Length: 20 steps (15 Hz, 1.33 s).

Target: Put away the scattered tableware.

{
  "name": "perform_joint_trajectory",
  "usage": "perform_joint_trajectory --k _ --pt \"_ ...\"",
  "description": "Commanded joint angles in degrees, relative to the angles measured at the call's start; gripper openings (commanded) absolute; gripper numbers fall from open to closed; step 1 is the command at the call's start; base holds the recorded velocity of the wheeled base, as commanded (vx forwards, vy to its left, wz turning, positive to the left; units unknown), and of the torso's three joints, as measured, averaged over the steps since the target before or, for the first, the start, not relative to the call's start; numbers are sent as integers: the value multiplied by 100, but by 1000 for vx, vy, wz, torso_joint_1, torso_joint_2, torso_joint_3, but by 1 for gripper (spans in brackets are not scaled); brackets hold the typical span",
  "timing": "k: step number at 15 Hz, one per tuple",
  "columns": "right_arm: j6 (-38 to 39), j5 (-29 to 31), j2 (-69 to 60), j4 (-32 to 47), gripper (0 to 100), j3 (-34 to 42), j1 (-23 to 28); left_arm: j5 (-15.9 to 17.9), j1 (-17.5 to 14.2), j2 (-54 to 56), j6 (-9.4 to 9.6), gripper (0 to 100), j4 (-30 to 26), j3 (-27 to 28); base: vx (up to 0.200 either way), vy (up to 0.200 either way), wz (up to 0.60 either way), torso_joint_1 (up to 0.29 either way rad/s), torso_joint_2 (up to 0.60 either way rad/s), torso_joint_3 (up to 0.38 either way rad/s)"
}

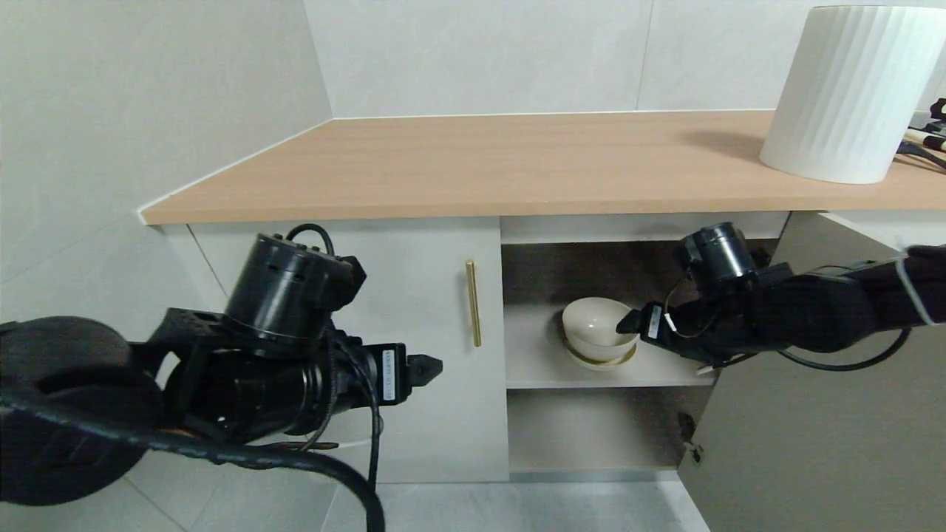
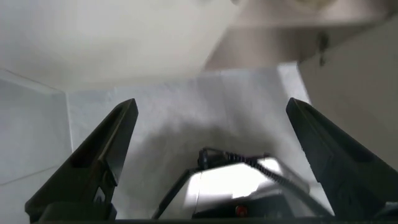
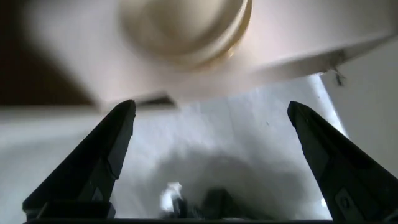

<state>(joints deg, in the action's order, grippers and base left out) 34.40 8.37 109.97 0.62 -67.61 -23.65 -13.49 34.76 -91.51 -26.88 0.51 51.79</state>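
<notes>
- Bowl sits upright on a gold-rimmed dish, on the upper shelf of the open right half of the cabinet
- Right gripper is at shelf height, just right of the bowl, tips pointing at its rim; cannot tell if it touches
- Right wrist view: fingers spread wide, nothing between them, bowl ahead of the tips, not inside the gap
- Left gripper hangs in front of the closed left door, below and left of the gold handle, well apart from the bowl
- Left wrist view: fingers spread wide, holding nothing, floor beyond
- Right door swung open
- Counter carries a white ribbed container at its right end
</notes>
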Motion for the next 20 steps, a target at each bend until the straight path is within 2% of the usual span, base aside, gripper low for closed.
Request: perform_joint_trajectory --k 1,4,6,9,11,15,20 --pt "-197 -284 -1637 -1 100 1057 -351 22 -83 802 25 100 -7 -265 0 0 0 0 0 0" --pt "-487 -293 -2481 -9 100 1848 -764 22 -101 1241 25 100 37 -661 0 0 0 0 0 0" --pt "-496 -240 -2709 -9 100 2041 -861 31 -109 1496 16 100 28 -705 0 0 0 0 0 0" --pt "-496 -213 -2806 -18 100 2278 -1010 40 -197 1452 7 100 28 -740 0 0 0 0 0 0" --pt "-505 41 -2823 -18 100 2314 -1177 40 -197 1356 7 100 37 -775 0 0 0 0 0 0" --pt "-513 156 -2823 -18 100 2358 -1230 40 -197 1329 7 100 37 -793 0 0 0 0 0 0" --pt "-513 147 -2779 -18 100 2384 -1230 40 -188 1338 7 100 37 -793 -200 0 0 2 0 7"
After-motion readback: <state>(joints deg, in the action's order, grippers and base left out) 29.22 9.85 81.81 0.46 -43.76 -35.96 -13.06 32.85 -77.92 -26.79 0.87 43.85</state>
